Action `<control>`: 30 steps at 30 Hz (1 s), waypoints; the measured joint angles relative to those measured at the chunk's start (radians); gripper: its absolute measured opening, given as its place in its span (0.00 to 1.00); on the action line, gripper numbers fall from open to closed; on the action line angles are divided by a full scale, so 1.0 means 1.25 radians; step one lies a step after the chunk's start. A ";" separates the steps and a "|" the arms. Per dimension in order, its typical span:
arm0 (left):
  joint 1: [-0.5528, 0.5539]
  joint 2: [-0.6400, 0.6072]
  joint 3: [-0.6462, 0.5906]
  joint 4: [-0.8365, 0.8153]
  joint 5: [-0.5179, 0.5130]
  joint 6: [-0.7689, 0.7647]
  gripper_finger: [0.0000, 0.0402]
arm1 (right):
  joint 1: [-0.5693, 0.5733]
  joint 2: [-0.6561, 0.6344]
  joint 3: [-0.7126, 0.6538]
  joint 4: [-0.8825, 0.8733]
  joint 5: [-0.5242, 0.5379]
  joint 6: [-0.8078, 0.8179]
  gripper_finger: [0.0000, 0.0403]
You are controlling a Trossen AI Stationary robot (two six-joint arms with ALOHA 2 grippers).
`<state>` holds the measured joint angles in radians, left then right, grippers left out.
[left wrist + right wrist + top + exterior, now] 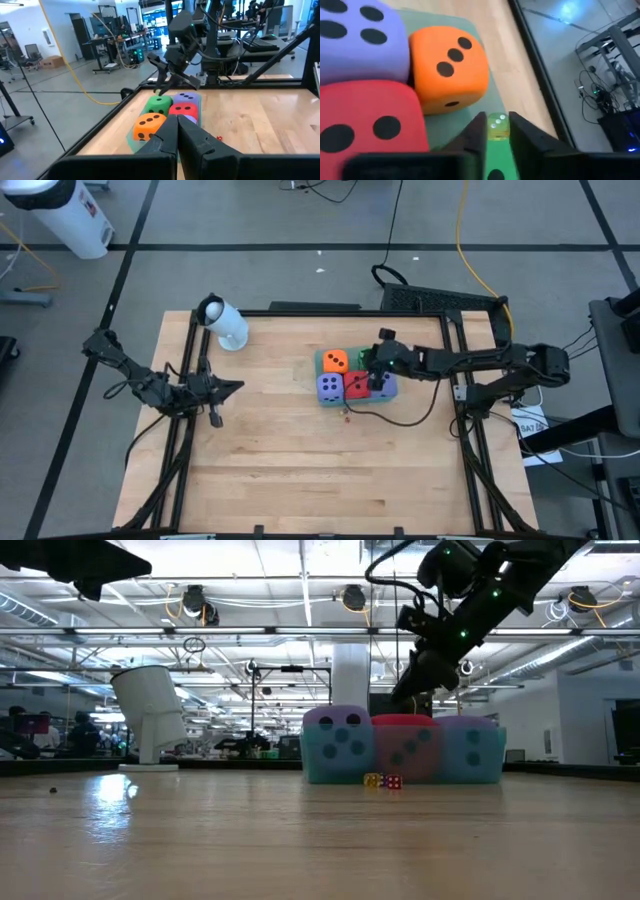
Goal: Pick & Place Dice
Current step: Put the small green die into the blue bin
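Right gripper sits mid-frame in the high view over the dice cluster, fingers clamped on a tiny yellow-green die just above the green die. Orange die, red die and purple die are packed tight on the green mat. Left gripper waits at left, fingers together, empty. Risk: the pinch looks shallow, so the small die could pop out on lift or drop into the foam cubes.

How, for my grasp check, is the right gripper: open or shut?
Shut: the right gripper pinches a small yellow die between fingertips.
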<state>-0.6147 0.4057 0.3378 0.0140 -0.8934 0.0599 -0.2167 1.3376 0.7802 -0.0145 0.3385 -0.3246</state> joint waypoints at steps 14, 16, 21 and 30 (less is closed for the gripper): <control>0.000 0.000 0.000 -0.002 0.003 0.010 0.01 | -0.010 -0.006 0.000 0.055 -0.057 0.076 0.64; 0.000 0.000 0.000 -0.002 0.004 0.009 0.01 | -0.010 -0.006 -0.001 0.049 -0.055 0.071 0.71; 0.000 0.000 0.000 -0.003 0.005 0.008 0.01 | -0.009 -0.006 -0.001 0.038 -0.106 0.068 0.51; 0.000 0.000 0.000 -0.003 0.005 0.006 0.01 | -0.009 -0.006 -0.001 0.055 -0.106 0.077 0.19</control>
<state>-0.6147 0.4057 0.3378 0.0103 -0.8871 0.0677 -0.2276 1.3304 0.7795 0.0538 0.2064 -0.2285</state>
